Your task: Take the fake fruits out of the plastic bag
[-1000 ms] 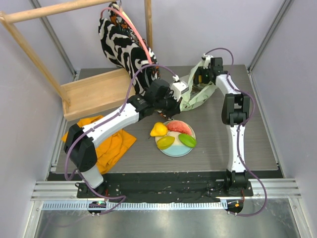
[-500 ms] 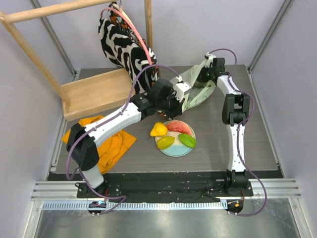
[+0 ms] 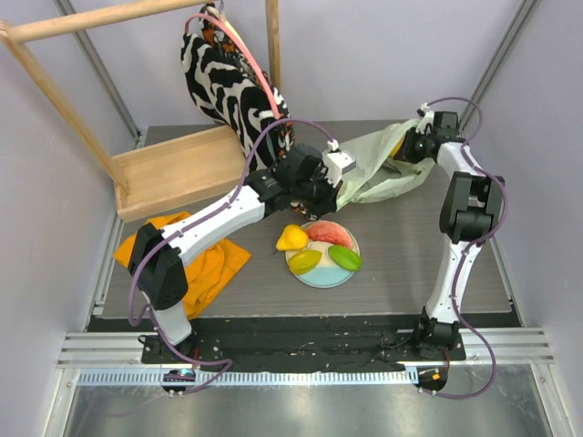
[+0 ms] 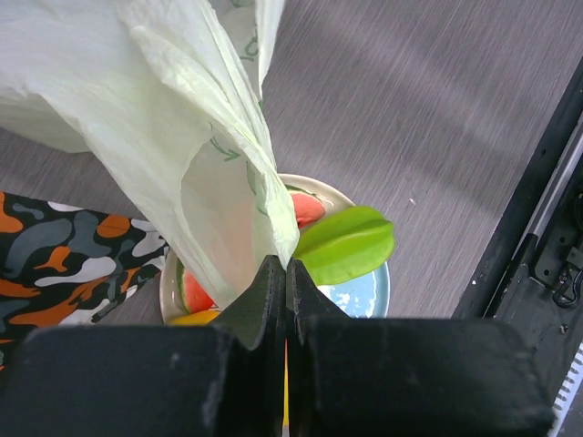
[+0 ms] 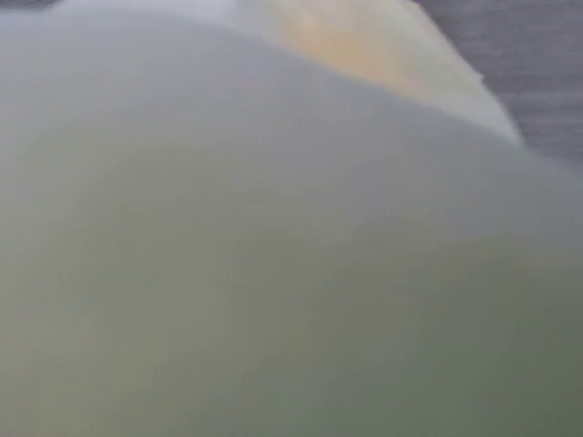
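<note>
The pale-green plastic bag (image 3: 383, 168) lies stretched between both grippers at the back of the table. My left gripper (image 4: 281, 264) is shut on one edge of the bag (image 4: 164, 109), just above the plate (image 3: 319, 276). My right gripper (image 3: 412, 147) reaches into the bag's far right end, at a yellow fruit. Bag film (image 5: 273, 273) fills the right wrist view and hides the fingers. On the plate lie a watermelon slice (image 3: 328, 233), a yellowish oval (image 3: 305, 260) and a green oval (image 3: 344, 258). A yellow pear (image 3: 291, 238) leans at the plate's left rim. A dark shape (image 3: 396, 166) shows through the bag.
A zebra-patterned cloth bag (image 3: 223, 82) hangs from a wooden frame at the back left. A wooden tray (image 3: 173, 168) lies below it. An orange cloth (image 3: 205, 264) lies at the front left. A camouflage-patterned fabric (image 4: 73, 255) shows beside the plate (image 4: 364, 296).
My right gripper has partly closed inside the bag, at a yellow fruit, and swung right toward the table's back corner, pulling the bag out long. The left gripper kept its hold and shifted slightly right.
</note>
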Robot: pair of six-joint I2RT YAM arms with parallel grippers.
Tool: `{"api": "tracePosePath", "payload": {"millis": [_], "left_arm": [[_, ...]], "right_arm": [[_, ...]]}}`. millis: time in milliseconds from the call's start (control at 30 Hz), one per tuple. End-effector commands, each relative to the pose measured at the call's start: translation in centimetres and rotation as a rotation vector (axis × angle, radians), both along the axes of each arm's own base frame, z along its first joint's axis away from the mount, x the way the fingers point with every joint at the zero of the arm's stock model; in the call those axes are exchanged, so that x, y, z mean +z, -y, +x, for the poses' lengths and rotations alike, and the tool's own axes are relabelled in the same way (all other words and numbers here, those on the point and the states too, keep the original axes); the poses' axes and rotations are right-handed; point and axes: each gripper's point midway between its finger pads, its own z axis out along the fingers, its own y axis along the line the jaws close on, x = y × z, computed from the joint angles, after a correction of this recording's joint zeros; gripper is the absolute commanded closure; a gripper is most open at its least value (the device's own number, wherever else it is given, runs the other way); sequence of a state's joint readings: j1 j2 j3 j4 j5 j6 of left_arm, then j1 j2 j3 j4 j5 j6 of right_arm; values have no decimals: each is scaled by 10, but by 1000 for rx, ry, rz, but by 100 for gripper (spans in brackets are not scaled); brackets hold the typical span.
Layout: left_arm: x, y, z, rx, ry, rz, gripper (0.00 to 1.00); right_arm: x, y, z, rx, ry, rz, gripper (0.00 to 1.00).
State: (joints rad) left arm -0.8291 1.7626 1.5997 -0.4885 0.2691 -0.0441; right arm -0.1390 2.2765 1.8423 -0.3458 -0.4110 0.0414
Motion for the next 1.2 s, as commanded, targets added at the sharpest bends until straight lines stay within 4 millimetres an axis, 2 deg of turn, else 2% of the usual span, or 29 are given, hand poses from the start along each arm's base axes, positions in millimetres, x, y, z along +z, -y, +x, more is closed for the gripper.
{"api": "tracePosePath", "payload": {"millis": [0, 33, 67, 100, 133, 167, 200, 267, 367, 533, 567, 600, 633, 733, 800, 833, 867, 933, 967, 1033, 1067, 1167], "left_arm": [[15, -1, 2, 2, 23, -32, 100], [14, 0, 1, -2, 20, -32, 100], [12, 0, 0, -4, 14, -31, 100], [11, 0, -1, -6, 9, -31, 100], [11, 0, 0, -6, 8, -32, 100], [9, 0, -1, -8, 4, -30, 100], [9, 0, -2, -8, 2, -31, 100], [9, -1, -3, -8, 0, -29, 100], [4, -1, -4, -9, -9, -23, 100], [-1, -3, -8, -23, -29, -9, 100], [-4, -4, -10, -26, -37, -3, 100], [-3, -5, -11, -26, -38, -1, 100], [-5, -6, -12, -26, -43, 1, 100], [-8, -9, -19, -31, -53, 13, 100], [-14, -13, -23, -31, -71, 24, 100], [-14, -13, -25, -37, -73, 26, 100], [-15, -14, -27, -40, -78, 33, 100], [-13, -18, -28, -53, -68, 45, 100], [-16, -22, -32, -58, -75, 62, 100], [-12, -30, -37, -63, -69, 73, 100], [-13, -36, -39, -90, -45, 95, 100], [-3, -47, -43, -118, 5, 111, 100]], "right_arm": [[34, -11, -8, 23, 60, 28, 62], [28, -10, -5, 16, 55, 24, 44], [27, -9, -1, 8, 56, 24, 34], [34, -7, 7, 10, 81, 18, 9], [35, -8, 11, 10, 85, 12, 1], [27, -8, 15, 7, 79, 2, 0], [35, -1, 25, -18, 106, -41, 0], [26, 2, 33, -38, 104, -82, 0], [25, 17, 52, -119, 128, -127, 0], [11, 37, 98, -246, 186, -150, 0], [12, 39, 105, -262, 201, -159, 0], [25, 39, 115, -273, 243, -162, 0], [14, 38, 121, -278, 249, -158, 1], [15, 35, 137, -313, 300, -150, 4], [21, 34, 145, -343, 334, -149, 5], [16, 27, 149, -339, 341, -143, 7], [17, 33, 151, -390, 349, -169, 8], [24, 32, 156, -412, 380, -182, 13], [20, 34, 158, -428, 382, -194, 17], [28, 45, 161, -484, 411, -234, 20], [25, 51, 161, -508, 411, -251, 22], [25, 69, 158, -552, 408, -278, 23]]}}
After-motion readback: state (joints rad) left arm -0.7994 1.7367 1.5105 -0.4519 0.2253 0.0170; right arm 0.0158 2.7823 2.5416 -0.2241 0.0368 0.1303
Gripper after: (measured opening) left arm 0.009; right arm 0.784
